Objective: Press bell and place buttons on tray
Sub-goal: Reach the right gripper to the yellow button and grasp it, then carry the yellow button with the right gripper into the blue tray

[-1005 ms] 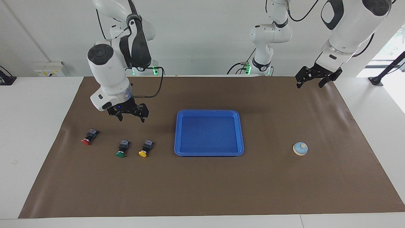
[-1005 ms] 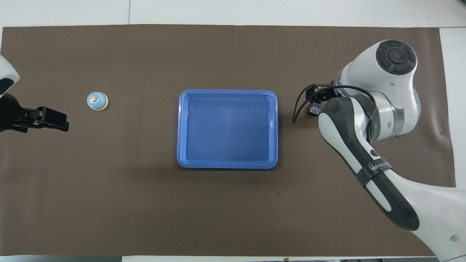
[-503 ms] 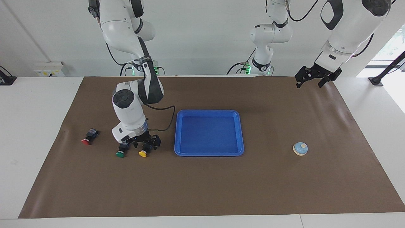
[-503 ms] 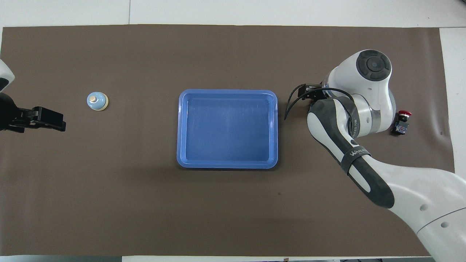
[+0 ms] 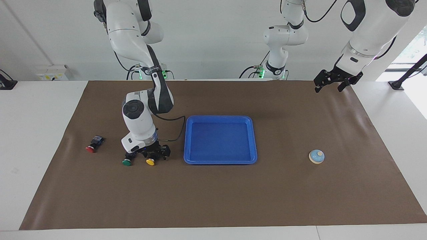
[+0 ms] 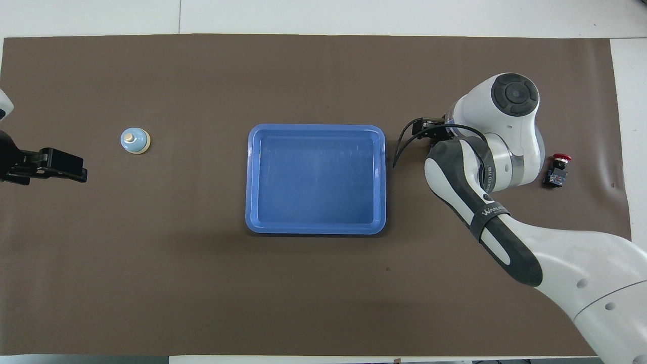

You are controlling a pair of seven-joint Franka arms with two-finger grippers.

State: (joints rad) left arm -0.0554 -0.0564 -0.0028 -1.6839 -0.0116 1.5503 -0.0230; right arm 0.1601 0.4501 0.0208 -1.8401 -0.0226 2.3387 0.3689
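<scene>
The blue tray lies mid-mat with nothing in it. The light-blue bell stands toward the left arm's end. Three buttons lie toward the right arm's end: red, green and yellow. My right gripper is down at the mat, open, its fingers either side of the yellow button's black body. In the overhead view the right arm hides the green and yellow buttons. My left gripper hangs open and empty over the mat's left-arm end, apart from the bell.
A brown mat covers the table, with white table edge around it. A third arm stands at the back between the two bases. The right arm's cable loops close to the tray's rim.
My right arm has swung down from above the buttons and lowered its gripper around the yellow button. The left gripper has drifted slightly toward the table's end.
</scene>
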